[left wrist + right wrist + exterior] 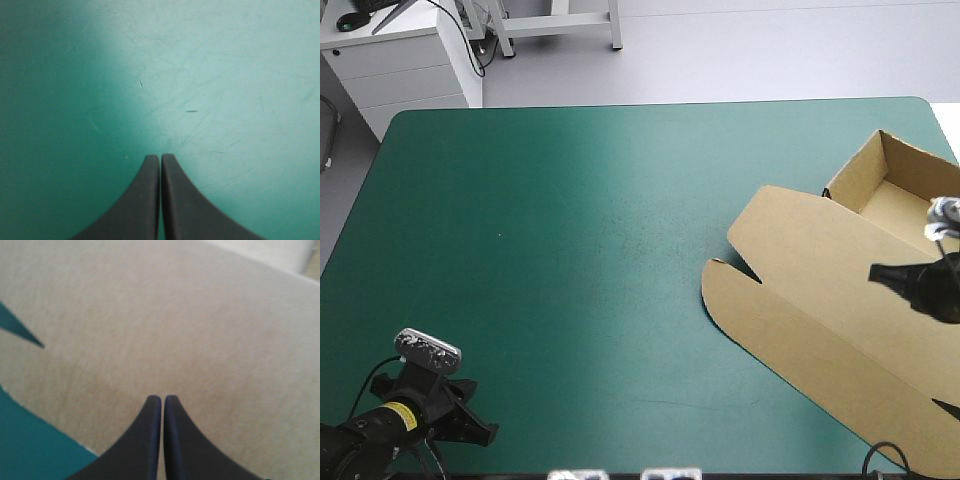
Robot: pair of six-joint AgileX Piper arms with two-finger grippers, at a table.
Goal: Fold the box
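High view: box (892, 198) walls stood raised, lid (800, 285) flat, seemingly mostly folded; right hand (163, 399) clenched empty over lid, left hand (160, 159) likewise over bare table.

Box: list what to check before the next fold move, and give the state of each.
1. The box lies on the table, lid flat: ok.
2. Walls raised at its far end: ok.
3. Right hand over the lid, shut on nothing: ok.
4. Right hand touching the board: no.
5. Left hand close to the box: not ok; it is shut over bare table at the near left corner.
6. Box's right end on the table: cannot tell; it runs out of the high view.
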